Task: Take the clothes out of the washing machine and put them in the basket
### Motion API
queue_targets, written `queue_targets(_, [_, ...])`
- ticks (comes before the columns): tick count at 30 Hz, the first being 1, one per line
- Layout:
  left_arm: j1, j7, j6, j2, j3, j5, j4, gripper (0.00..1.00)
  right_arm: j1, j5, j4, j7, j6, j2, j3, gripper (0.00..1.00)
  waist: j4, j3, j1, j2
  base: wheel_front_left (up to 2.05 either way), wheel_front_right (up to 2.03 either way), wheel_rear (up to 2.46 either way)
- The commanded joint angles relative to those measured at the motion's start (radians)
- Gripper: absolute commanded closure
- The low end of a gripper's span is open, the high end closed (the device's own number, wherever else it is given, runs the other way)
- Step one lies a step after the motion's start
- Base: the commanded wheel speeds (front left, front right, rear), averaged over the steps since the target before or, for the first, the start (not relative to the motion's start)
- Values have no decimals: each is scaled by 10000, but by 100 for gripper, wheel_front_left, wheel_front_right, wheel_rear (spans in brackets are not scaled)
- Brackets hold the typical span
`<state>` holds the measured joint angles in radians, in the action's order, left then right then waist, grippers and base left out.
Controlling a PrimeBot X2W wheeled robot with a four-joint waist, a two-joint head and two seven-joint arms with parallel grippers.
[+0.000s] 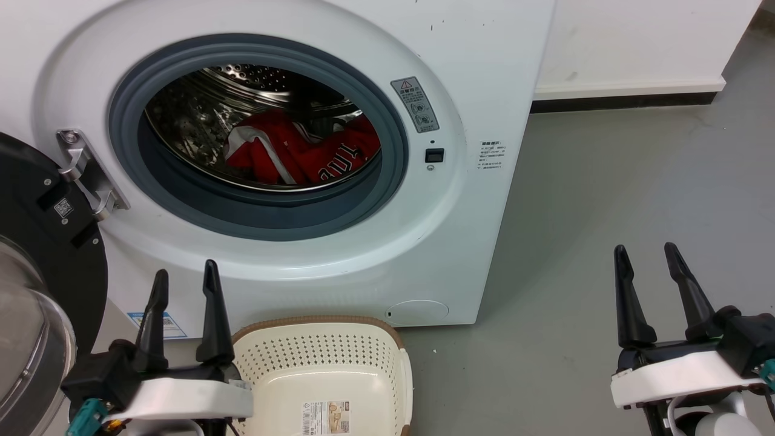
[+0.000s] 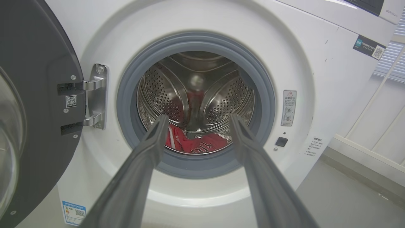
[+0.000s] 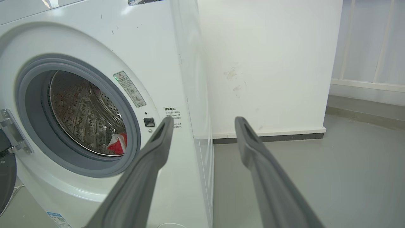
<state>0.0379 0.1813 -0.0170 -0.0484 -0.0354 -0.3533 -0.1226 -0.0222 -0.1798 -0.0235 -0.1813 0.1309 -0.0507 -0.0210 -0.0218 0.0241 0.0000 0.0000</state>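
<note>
Near: left gripper [image 1: 185, 269] and right gripper [image 1: 645, 248], jaws spread, empty, held low. Then basket [image 1: 315, 321] on floor [image 1: 605, 181] under the porthole [image 1: 266, 215], presumably for a short drop. Far: washing machine [image 1: 484, 72] door [image 1: 36, 242] open; red clothes [image 1: 296, 151] lying in drum [image 1: 181, 121].

**Three cameras, one shared target**

Head view looks forward and down at the washing machine [image 1: 363, 284] porthole [image 1: 260, 209], the basket [image 1: 315, 357] at its bottom edge. Left wrist view faces the drum [image 2: 164, 95] nearly square-on, close. Right wrist view sits off toward the machine's right corner, angled left. All share the porthole and red clothes [image 1: 290, 154].
</note>
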Motion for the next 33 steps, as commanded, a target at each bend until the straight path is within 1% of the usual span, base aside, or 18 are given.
queue_targets(1, [88, 86, 12, -23, 43, 253, -45, 0, -35, 262, -39, -85, -2, 3, 19, 0, -12, 4, 0, 0, 0, 0, 0])
queue_targets(3, [129, 129, 16, -23, 156, 319, 41, 0, -5, 406, 27, -140, -2, 4, 29, 0, -35, 9, 0, 0, 0, 0, 0])
queue_targets(4, [172, 158, -61, -21, 201, 350, 130, 0, 2, 492, 43, -158, -2, 4, 34, 0, -48, 10, 0, 0, 0, 0, 0])
queue_targets(7, [172, 220, -122, -24, 228, 709, 238, 0, 47, 788, 123, -227, -2, 4, 56, 0, -87, 18, 0, 0, 0, 0, 0])
queue_targets(16, [307, 410, 6, -24, 352, 1659, 415, 0, 53, 1604, 221, -410, -2, 6, 100, 0, -152, 50, 0, 0, 0, 0, 0])
queue_targets(33, [465, 729, -195, -34, 400, 2808, 425, 0, 93, 2360, 472, -741, -4, 11, -4, 0, -101, 36, 0, 0, 0, 0, 0])
